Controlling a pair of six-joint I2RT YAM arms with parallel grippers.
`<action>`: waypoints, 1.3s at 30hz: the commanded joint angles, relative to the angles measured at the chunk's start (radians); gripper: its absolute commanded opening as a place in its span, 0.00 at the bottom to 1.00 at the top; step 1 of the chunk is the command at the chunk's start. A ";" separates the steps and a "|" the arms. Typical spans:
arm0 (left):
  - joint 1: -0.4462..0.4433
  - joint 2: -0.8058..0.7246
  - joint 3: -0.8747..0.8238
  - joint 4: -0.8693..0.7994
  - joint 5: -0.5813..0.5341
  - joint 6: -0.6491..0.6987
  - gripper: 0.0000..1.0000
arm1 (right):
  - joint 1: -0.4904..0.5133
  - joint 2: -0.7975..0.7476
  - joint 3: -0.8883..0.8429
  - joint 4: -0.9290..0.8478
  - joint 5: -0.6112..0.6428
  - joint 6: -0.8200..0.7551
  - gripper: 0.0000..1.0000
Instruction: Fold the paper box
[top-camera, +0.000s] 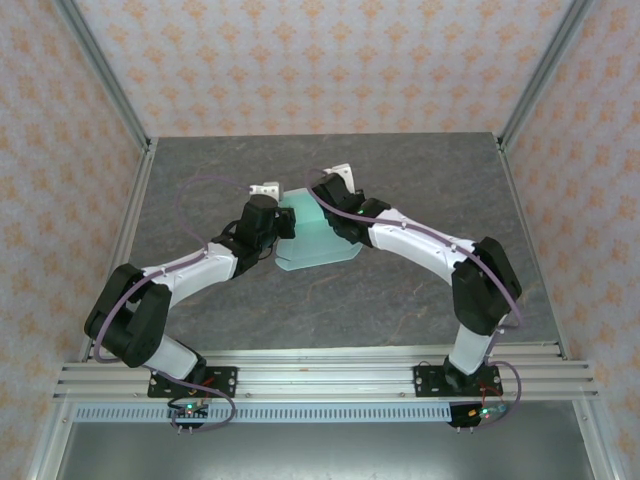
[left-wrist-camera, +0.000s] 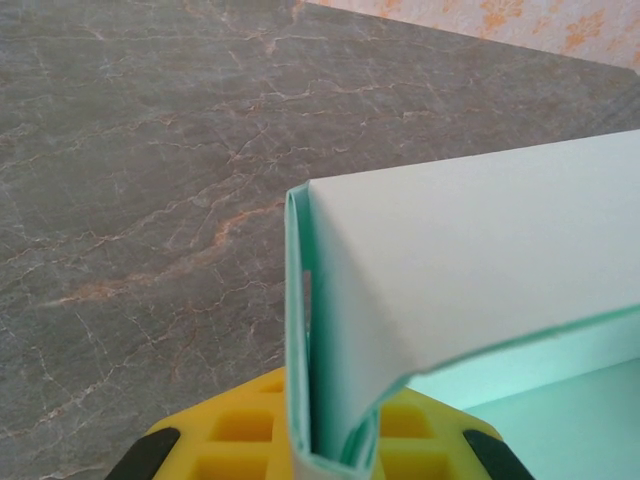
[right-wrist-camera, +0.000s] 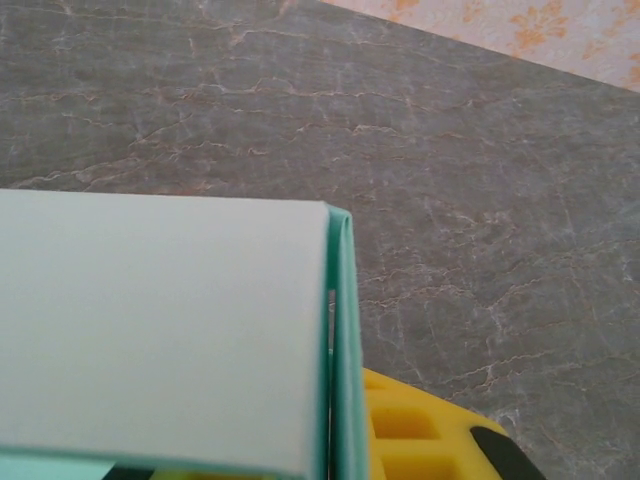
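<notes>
Paper box (top-camera: 322, 243) sits near the middle of the gray table (top-camera: 430, 300), between the two arms. From above, the paper box looks like a pale mint-blue sheet of card. Most of it lies flat, and the far part is lifted up. The left gripper (top-camera: 287, 224) is at the left side of the card. The right gripper (top-camera: 322, 208) is at its far right side. From up there the arms and the card hide how the jaws stand.

The left wrist camera is much closer. It shows a thin wall of card, folded double and standing up straight. The bottom of this wall goes down between the yellow pads (left-wrist-camera: 240, 425) of the left gripper. The jaws are narrow and pinch the folded wall. A wide pale flap bends over to the right from the top of the wall. Under that flap, brighter mint card shows at the lower right.

The right wrist camera looks at the other side. A wide pale flap covers the left part of that picture. Its right edge meets a thin green wall that stands up. One yellow pad (right-wrist-camera: 410, 430) sits just right of this wall and seems to touch it. The flap hides part of the other finger, but these jaws pinch the card.

Both close views show brown lines on the table.
</notes>
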 joint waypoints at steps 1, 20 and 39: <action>-0.023 -0.046 0.011 0.005 0.044 0.007 0.00 | -0.026 0.026 0.031 -0.012 0.214 0.064 0.11; -0.023 -0.040 0.008 -0.011 -0.011 0.019 0.00 | -0.028 0.071 0.068 -0.049 0.344 -0.006 0.19; -0.023 -0.015 0.027 -0.034 -0.023 0.013 0.00 | -0.034 -0.066 -0.014 -0.041 -0.134 -0.017 0.49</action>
